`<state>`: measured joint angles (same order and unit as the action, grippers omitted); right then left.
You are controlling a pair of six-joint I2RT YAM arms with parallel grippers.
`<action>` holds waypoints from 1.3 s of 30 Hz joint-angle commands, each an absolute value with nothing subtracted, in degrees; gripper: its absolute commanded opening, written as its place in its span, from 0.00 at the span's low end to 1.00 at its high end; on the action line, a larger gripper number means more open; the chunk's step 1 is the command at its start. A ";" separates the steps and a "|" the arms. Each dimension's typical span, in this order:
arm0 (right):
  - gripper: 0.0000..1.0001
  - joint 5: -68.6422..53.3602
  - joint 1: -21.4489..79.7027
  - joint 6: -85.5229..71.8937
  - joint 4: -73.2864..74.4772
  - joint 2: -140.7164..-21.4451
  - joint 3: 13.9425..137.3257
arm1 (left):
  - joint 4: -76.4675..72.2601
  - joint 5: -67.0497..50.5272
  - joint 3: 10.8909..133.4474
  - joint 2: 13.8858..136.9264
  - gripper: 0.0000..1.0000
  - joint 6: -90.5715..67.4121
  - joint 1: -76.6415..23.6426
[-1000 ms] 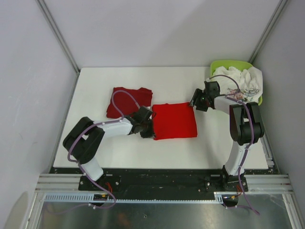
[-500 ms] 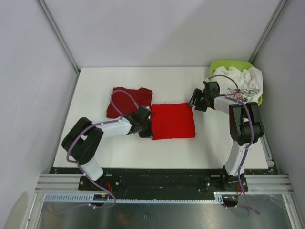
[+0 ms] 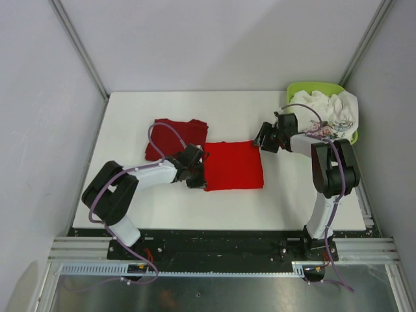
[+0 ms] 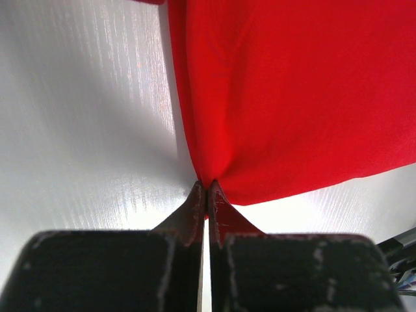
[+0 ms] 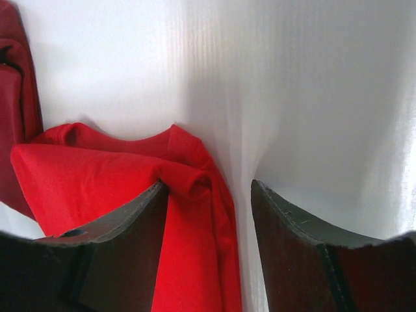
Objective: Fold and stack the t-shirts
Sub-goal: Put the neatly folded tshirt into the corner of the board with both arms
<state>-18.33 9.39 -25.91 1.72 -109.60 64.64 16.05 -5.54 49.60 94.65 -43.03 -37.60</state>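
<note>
1. The left gripper [image 4: 207,192] was clamped on the left edge of the bright red t-shirt [image 4: 292,97]. The cloth puckered to a point between its closed jaws.
2. The right gripper [image 5: 209,187] had its jaws apart and gripped nothing. It straddled a rolled corner at the shirt's far right, with one finger [image 5: 130,227] against the cloth.
3. Between the two grippers, the bright red shirt lay as a flat, folded rectangle near the middle of the table [image 3: 130,208]. No print showed on its upper face.
4. The darker red t-shirt [image 3: 175,136] lay folded just beside it, toward the far left. The top view did not show whether their corners touched or overlapped.
5. Both red shirts looked folded, so that part of the task seemed done. The stacking was not, since neither shirt lay on the other.
6. The next move probably needed the bright shirt carried over onto the darker one. A one-sided grip risked pulling its fold open.
7. White cloth [image 3: 325,107] was heaped in the green basket [image 3: 305,86] at the far right. It may have been more shirts waiting, but I could not tell.
</note>
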 commanded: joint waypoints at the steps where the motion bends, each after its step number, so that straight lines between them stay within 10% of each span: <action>1: 0.58 -19.18 11.46 -27.21 1.92 -111.19 62.84 | 19.03 -3.22 48.84 92.83 0.00 -41.27 -36.87; 14: 0.03 -12.24 12.97 -30.83 4.22 -108.29 58.37 | 19.04 -3.91 49.16 91.18 0.00 -41.22 -36.91; 39: 0.00 0.83 21.49 -29.90 12.63 -89.40 58.46 | 21.15 -7.39 55.58 84.52 0.00 -40.45 -37.84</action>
